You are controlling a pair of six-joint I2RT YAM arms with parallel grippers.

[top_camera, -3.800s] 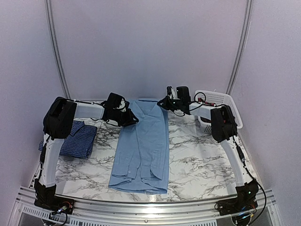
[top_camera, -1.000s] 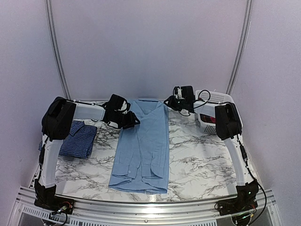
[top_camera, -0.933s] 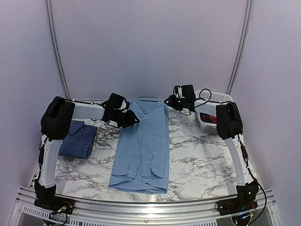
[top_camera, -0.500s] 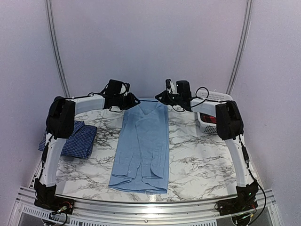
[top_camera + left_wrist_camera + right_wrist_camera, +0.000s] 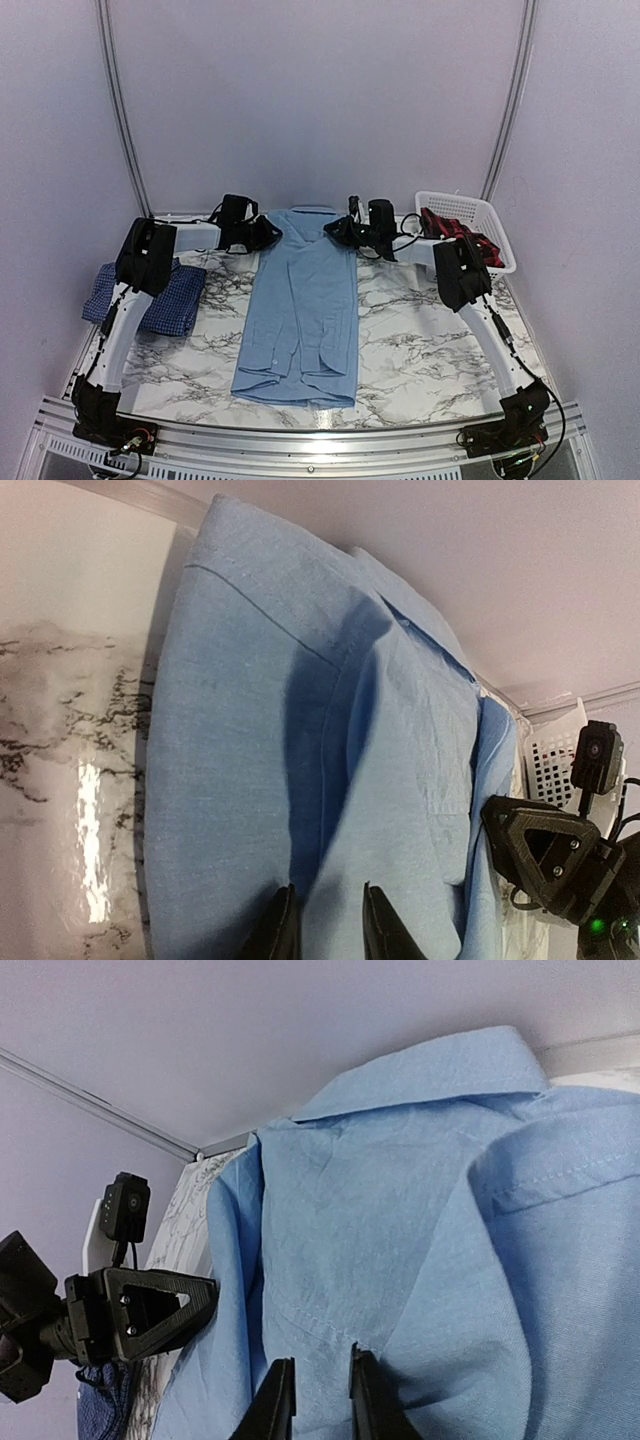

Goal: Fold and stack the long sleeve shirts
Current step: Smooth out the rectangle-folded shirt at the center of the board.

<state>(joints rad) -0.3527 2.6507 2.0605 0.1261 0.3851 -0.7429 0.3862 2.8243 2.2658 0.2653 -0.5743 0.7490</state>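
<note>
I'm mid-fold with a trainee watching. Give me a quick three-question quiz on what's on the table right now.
1. True or false: the checked shirt lies on top of the light blue shirt.
2. Where is the white basket? A) near left B) far right C) centre
3. Fill in: the left claw and the right claw are both at the light blue shirt's ____ end.
Key: 1 false, it lies folded on the left, apart from the other shirt. 2 B. 3 collar.
</note>
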